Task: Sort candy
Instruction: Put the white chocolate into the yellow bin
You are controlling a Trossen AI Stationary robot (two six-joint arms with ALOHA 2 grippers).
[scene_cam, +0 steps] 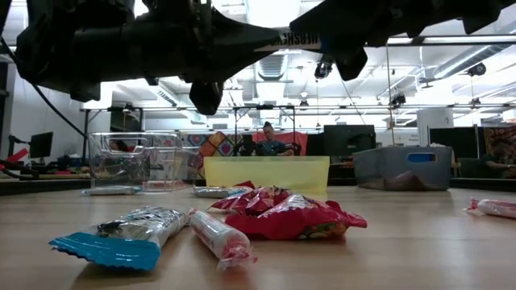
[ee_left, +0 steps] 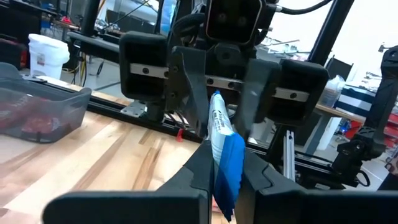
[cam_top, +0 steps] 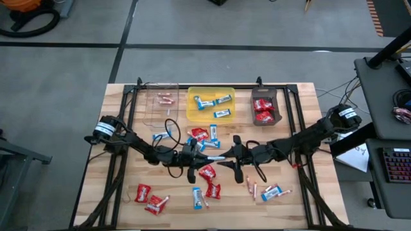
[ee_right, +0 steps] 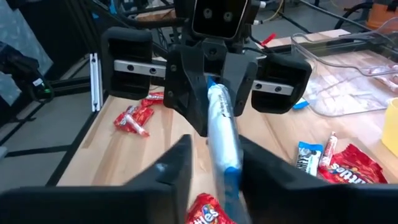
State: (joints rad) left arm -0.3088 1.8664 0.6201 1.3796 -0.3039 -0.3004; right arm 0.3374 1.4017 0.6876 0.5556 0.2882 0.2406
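Candy bar (cam_top: 212, 157), blue and white, sits mid-frame between both grippers: left gripper (cam_top: 200, 158) clamps it, right gripper (cam_top: 224, 157) closes around its other end.

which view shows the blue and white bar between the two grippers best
The left wrist view: the blue-and-white wrapped candy bar fills the centre, pinched by the left gripper, with the right gripper around its far end. The right wrist view shows it too. The high view shows a small sliver; the low view shows it at the top.
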